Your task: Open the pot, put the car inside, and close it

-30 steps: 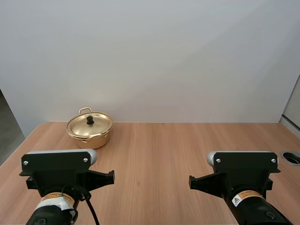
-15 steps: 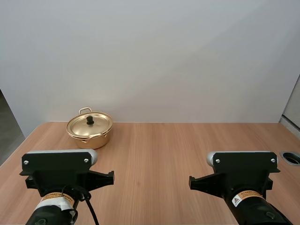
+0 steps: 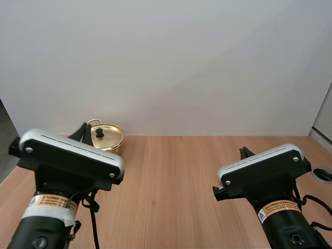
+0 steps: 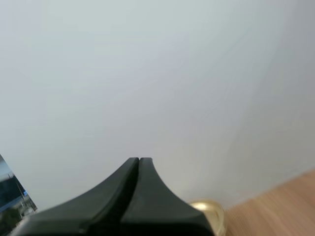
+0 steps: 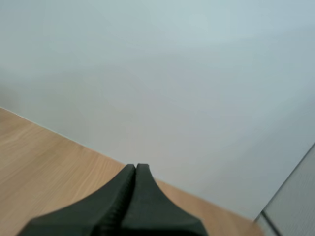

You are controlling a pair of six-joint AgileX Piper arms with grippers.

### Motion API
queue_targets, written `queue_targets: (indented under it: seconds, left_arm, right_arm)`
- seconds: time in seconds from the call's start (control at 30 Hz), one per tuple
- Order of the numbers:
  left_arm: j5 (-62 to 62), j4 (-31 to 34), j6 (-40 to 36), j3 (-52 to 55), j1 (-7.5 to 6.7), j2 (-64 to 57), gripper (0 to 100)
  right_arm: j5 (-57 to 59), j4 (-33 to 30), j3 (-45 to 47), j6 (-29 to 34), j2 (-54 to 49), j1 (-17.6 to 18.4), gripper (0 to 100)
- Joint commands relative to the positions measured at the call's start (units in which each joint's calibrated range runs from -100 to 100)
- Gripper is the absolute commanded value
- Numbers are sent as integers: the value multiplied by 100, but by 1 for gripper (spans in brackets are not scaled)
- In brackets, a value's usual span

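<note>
Both arms have pitched up out of their low pose within the last second, and the wrists now point toward the back wall. left gripper [image 4: 139, 163]: fingers pressed together, holding nothing, aimed just above the pot [image 3: 115, 143]. right gripper [image 5: 136, 168]: same, closed on nothing, well to the right of the pot. Pot sits at the far edge of the table [image 3: 181, 166], lid [image 3: 104, 136] on, partly behind the left arm. My read: the reach is only starting and the lid step hasn't begun. Can't tell where the car is.
</note>
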Motion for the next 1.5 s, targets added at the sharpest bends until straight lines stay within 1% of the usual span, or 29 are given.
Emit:
queue_targets:
  seconds: [0.0, 0.03, 0.07, 0.1, 0.13, 0.17, 0.2, 0.27, 0.33, 0.4, 0.43, 0.47, 0.53, 0.63, 0.7, 0.77, 0.83, 0.9, 0.97, 1.0, 1.03, 1.07, 1.1, 1.13, 1.2, 1.23, 1.27, 1.4, 1.47]
  left_arm:
    - [1765, -258, -324, -1042, 0, 116, 0]
    - [2181, -384, -382, -1356, 0, 292, 0]
    - [2554, -398, -495, -1641, 0, 570, 0]
    - [2829, -398, -612, -1915, 0, 893, 0]
    - [2927, -398, -662, -2026, 0, 1034, 0]
    - [3091, -398, -729, -2202, 0, 1256, 0]
    - [3814, -414, -993, -2867, 0, 2049, 0]
    - [4852, -467, -1144, -3646, 0, 2876, 0]
    - [5878, -467, -1176, -4363, 0, 3574, 0]
    - [6654, -501, -1176, -5041, 0, 4244, 0]
    - [6992, -532, -1176, -5389, 0, 4528, 0]
    - [7244, -559, -1142, -5708, 0, 4771, 0]
    - [7536, -767, -919, -6247, 0, 5145, 0]
    - [8140, -1465, -240, -6748, 0, 5639, 0]
    - [8635, -1823, 163, -6850, 0, 5997, 0]
    - [9064, -1859, 192, -6833, 0, 6347, 0]
    - [9316, -1787, 192, -6806, 0, 6641, 0]
    - [9456, -1724, 192, -6806, 0, 6861, 0]
    - [9446, -1565, 192, -6806, 0, 6975, 0]
    - [9385, -1503, 192, -6806, 0, 7021, 3]
    - [9268, -1417, 192, -6806, 0, 7022, 8]
    - [9168, -1343, 192, -6806, 0, 7042, 16]
    - [9082, -1253, 192, -6806, 0, 7053, 24]
    - [8962, -1167, 192, -6806, 0, 7084, 37]
    - [8788, -1098, 192, -6806, 0, 7152, 68]
    - [8755, -1098, 192, -6806, 0, 7212, 90]
    - [8740, -1098, 192, -6806, 0, 7277, 100]
    - [8718, -1304, 180, -6806, 0, 7550, 100]
    - [8718, -1549, 180, -6806, 0, 7737, 100]
  right_arm:
    - [-1513, 1049, -669, -428, 0, -33, 0]
    - [-290, 1756, -1083, -522, 0, -50, 0]
    - [594, 2151, -1407, -532, 83, -58, 0]
    - [1580, 2373, -1844, -473, 356, -58, 0]
    - [1928, 2476, -2044, -425, 532, -58, 0]
    - [2475, 2516, -2372, -248, 943, -58, 0]
    - [2929, 2445, -2792, -71, 1324, -64, 0]
    - [3933, 2081, -3544, 372, 2109, -142, 0]
    - [4980, 1520, -4331, 1059, 2846, -253, 0]
    - [6092, 825, -5103, 1849, 3737, -350, 0]
    - [6551, 619, -5395, 2044, 4047, -377, 0]
    - [7092, 434, -5728, 2108, 4428, -376, 0]
    - [8027, 339, -6217, 1971, 5064, -376, 0]
    - [9385, 566, -6654, 1401, 5905, -376, 0]
    - [9968, 739, -6694, 1161, 6312, -376, 0]
    - [10257, 805, -6694, 1161, 6559, -376, 0]
    - [10257, 794, -6694, 1161, 6641, -376, 0]
    - [10257, 704, -6694, 1161, 6641, -376, 0]
    - [10257, 473, -6694, 1161, 6629, -366, 0]
    - [10257, 257, -6694, 1161, 6629, -358, 0]
    - [10200, 96, -6694, 1161, 6629, -358, 0]
    - [10110, -112, -6694, 1137, 6629, -358, 4]
    - [9987, -285, -6694, 1087, 6629, -358, 18]
    - [9856, -360, -6694, 1033, 6629, -358, 33]
    - [9635, -395, -6694, 865, 6641, -358, 67]
    - [9609, -317, -6694, 815, 6641, -358, 82]
    - [9533, -213, -6694, 788, 6641, -358, 100]
    - [9236, 59, -6694, 854, 6641, -358, 100]
    - [9103, 291, -6694, 932, 6641, -358, 100]
